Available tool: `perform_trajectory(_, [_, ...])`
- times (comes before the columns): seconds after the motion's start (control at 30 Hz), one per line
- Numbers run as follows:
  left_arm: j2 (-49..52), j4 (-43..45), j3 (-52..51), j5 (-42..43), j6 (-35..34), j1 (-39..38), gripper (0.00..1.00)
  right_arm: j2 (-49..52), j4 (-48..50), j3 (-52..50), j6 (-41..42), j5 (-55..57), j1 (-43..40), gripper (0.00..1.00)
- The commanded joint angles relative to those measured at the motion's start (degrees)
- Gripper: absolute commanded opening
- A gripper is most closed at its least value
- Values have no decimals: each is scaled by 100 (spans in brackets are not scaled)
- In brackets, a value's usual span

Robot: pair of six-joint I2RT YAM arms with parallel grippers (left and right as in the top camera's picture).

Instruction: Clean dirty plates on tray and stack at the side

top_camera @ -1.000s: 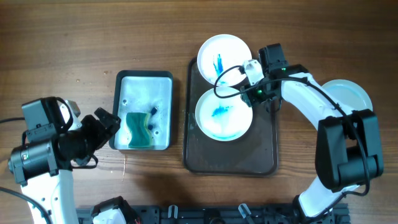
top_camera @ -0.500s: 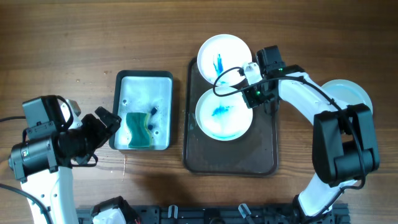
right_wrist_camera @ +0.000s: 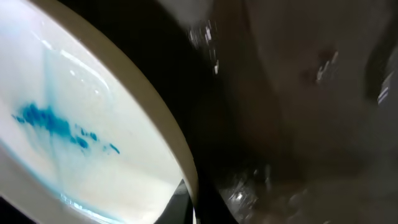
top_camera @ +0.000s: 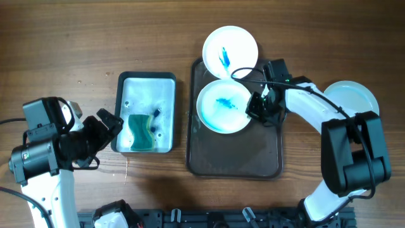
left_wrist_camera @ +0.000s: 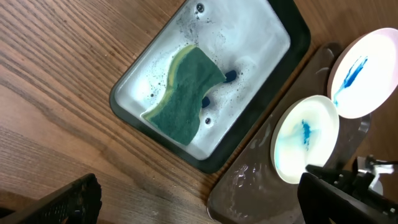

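The dark tray lies at centre right. A white plate with a blue smear is over its far half, and my right gripper is shut on the plate's right rim. The wrist view shows the rim between my fingers, tilted above the wet tray. A second blue-smeared plate overhangs the tray's far edge. A plain white plate lies on the table to the right, partly behind my arm. My left gripper is open and empty left of the tray.
A smaller black-rimmed tray with a pale wet interior holds a green and yellow sponge, just right of my left gripper. The left wrist view shows that sponge, both smeared plates and the dark tray.
My right gripper has dropped toward the near side and closed on the nearer plate's right rim, shifting it slightly left. The far plate slid a little farther away. The left arm has not moved.
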Motion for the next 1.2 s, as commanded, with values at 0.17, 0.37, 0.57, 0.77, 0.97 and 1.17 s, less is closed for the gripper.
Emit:
perform_trajectory(0.17, [15, 24, 63, 111, 72, 22, 100, -345, -11, -175, -2015, 426, 20, 27])
perform_trajectory(0.37, [76, 243, 63, 428, 168, -208, 100, -437, 516, -199, -3373, 962, 20, 38])
perform_trajectory(0.57, [442, 236, 63, -85, 175, -1211, 100, -52, 1320, -435, -3467, 935, 17, 16])
perform_trajectory(0.77, [1169, 601, 63, -164, -11, -2367, 92, -227, 817, -433, -1917, 1060, -2, 4])
perform_trajectory(0.97, [2009, 802, 22, -2277, -1121, -2935, 89, -380, 57, -435, -1849, 1143, 9, 4])
perform_trajectory(1.17, [3080, 1169, 4, -2789, -1462, -2824, 59, -378, 61, -433, -1834, 1150, 9, 4])
